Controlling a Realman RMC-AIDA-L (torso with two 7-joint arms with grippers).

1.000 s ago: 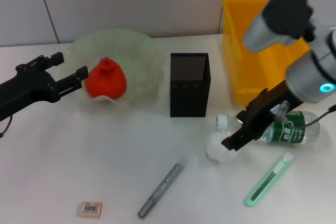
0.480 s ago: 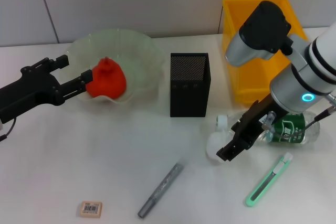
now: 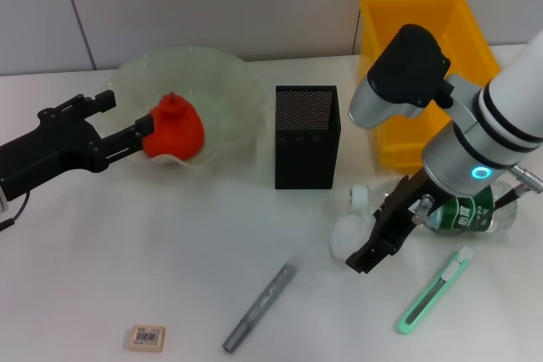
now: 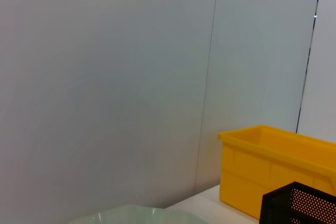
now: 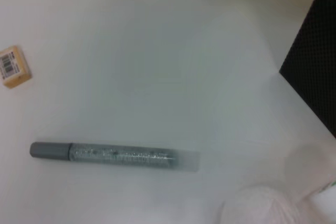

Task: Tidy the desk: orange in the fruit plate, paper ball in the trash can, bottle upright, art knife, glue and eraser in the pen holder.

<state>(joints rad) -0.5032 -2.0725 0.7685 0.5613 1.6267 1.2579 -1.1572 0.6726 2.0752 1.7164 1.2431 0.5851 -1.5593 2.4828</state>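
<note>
Crumpled white against the white table (image 3: 170,260), the paper ball (image 3: 346,235) lies right at the tip of the right end effector (image 3: 365,256), touching it or just short of it on its far side. It seems to be the thing this arm is after. Whether the fingers are parted or closed I cannot tell, since the dark tip reads as one mass from the head view and the wrist view shows none of its own fingers. The ball has no long axis to line up with, so the move turns only on the tip dropping over it.

Just behind the ball, the bottle (image 3: 462,209) lies on its side, its long axis running across the table, its cap (image 3: 360,197) pointing toward the pen holder (image 3: 307,136) and nearly touching the ball. I judge that the tightest edge: a wide close could catch the cap. Beyond the bottle stands the trash can (image 3: 399,82), near enough for a short carry up and over the bottle.

On the near side of the end effector there is open room: the art knife (image 3: 434,291) lies to its outer side, the glue (image 3: 260,307) to its inner side, and the eraser (image 3: 147,337) well apart.

The left end effector (image 3: 127,120) sits with fingers spread at the fruit plate (image 3: 229,82), its tips just beside the orange (image 3: 173,129) resting inside.
</note>
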